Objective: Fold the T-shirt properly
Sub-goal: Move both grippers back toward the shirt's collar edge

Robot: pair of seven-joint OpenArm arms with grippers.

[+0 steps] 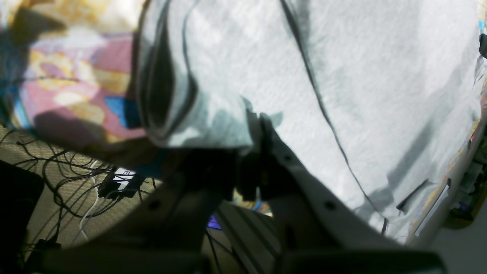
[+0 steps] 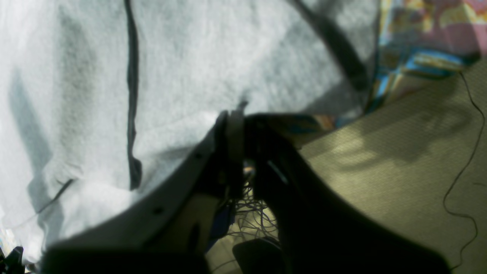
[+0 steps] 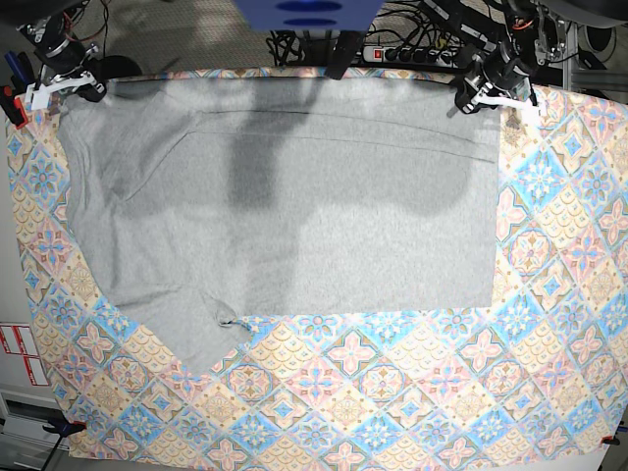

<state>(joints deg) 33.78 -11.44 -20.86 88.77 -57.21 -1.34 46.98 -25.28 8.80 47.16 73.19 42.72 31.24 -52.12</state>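
A grey T-shirt [image 3: 285, 216] lies spread flat across the far half of a counter covered by a colourful tiled tablecloth [image 3: 412, 392]. One sleeve points toward the near left. The left gripper [image 3: 483, 93] and right gripper [image 3: 67, 83] each have jaws clamped on a far corner of the T-shirt.

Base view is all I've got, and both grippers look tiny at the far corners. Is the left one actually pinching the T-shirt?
Observer: Yes. In the left wrist view the left gripper is shut on a bunched edge of the T-shirt.
Operator: And the right one?
Observer: The right gripper is shut on the shirt's edge too.
Operator: Anything under that corner?
Observer: Beyond the tablecloth, the right wrist view shows floor with a cable.
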